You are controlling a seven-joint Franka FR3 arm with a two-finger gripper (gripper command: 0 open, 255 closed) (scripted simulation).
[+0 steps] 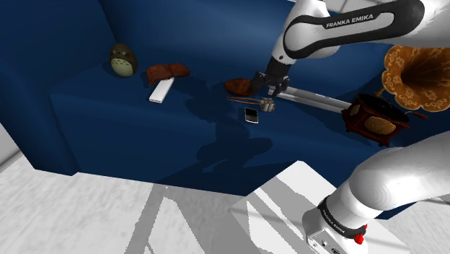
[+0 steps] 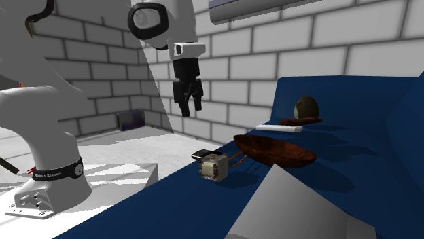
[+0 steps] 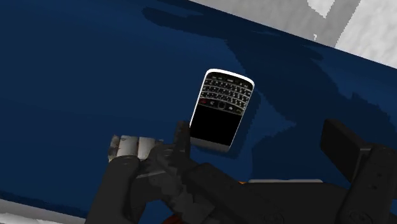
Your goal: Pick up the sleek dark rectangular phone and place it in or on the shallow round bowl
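Phone lies flat on the blue seat at the shoulder view's centre, just below and left of the gripper, whose fingers stand apart, empty; its long axis crosses their closing line.

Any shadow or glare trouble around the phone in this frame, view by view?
Shoulder view: the arm casts a shadow that darkens the blue seat near the phone, yet the phone reads clearly. Wrist view: no glare, keypad and pale rim legible, shadow on the seat beside it, open gripper in front. Second exterior view: phone dim, low beside the bowl.
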